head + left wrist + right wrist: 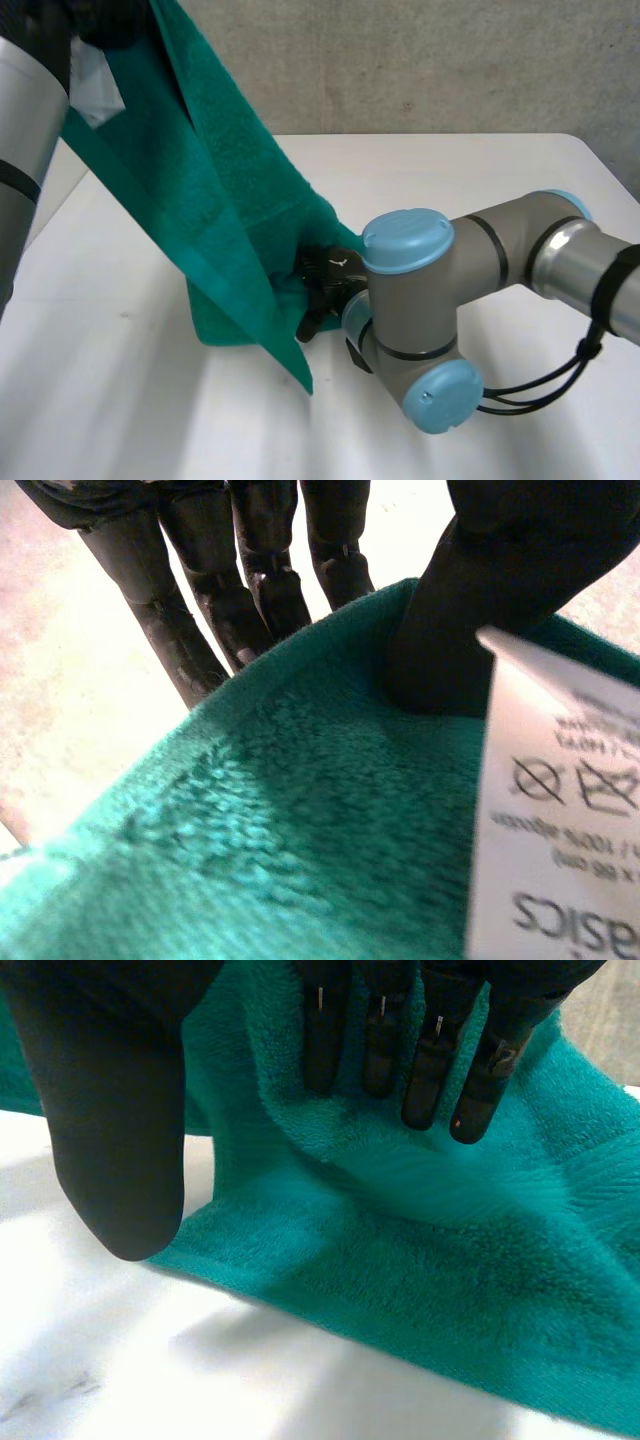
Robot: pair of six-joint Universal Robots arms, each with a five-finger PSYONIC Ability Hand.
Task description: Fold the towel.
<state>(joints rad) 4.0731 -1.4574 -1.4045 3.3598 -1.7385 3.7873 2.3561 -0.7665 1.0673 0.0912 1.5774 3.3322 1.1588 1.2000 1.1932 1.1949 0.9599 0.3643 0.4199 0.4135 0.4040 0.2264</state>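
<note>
The green towel [230, 200] hangs at a slant over the white bench [450, 180], its upper end lifted high at the left side and its lower end bunched and resting on the bench near the middle. The left hand [490, 590] is clamped on the raised end: in the left wrist view its thumb presses down onto the terry face just inside the hem, while its fingers [200, 600] run straight behind the edge, so the cloth is pinched between them. A white care label [560, 810] sewn to the towel sticks up just beside the thumb, printed with washing symbols. In the head view the left arm [20, 110] rises along the left edge, and the towel falls from there in a long folded band with one pointed corner lying on the bench in front of the heap. The right hand [325, 285] sits low at the bunched lower end, reached in by the right arm [470, 270] from the right. In the right wrist view its fingers [430, 1070] are straight and lie against a fold of the towel, its thumb held apart over bare bench beside the towel's edge; the hand is released, gripping nothing.
</note>
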